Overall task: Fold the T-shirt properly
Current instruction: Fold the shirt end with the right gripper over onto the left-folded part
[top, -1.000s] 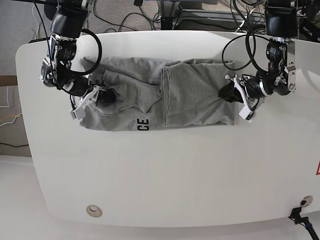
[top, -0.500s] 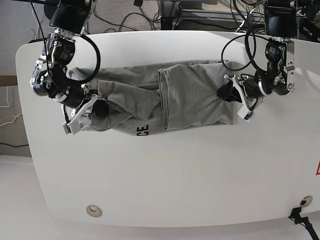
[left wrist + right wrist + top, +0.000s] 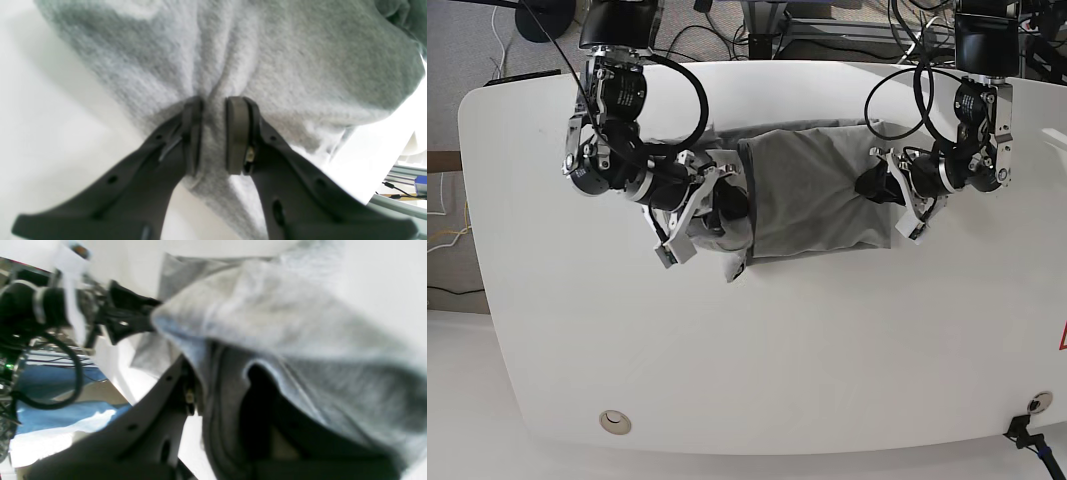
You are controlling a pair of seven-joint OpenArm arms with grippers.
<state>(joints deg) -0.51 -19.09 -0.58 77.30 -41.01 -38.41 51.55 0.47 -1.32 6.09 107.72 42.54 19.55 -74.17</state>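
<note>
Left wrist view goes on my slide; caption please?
Left gripper pinching a ridge of grey T-shirt fabric above the white table.

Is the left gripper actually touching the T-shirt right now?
Touching. In the left wrist view, the left gripper has a bunched fold of the T-shirt pinched between both pads.

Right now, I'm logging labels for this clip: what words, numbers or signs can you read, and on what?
None legible.
T-shirt: no lettering shows in any view.
Red mark at the table edge: cut off, unreadable.
White tag in the right wrist view: too blurred.
</note>
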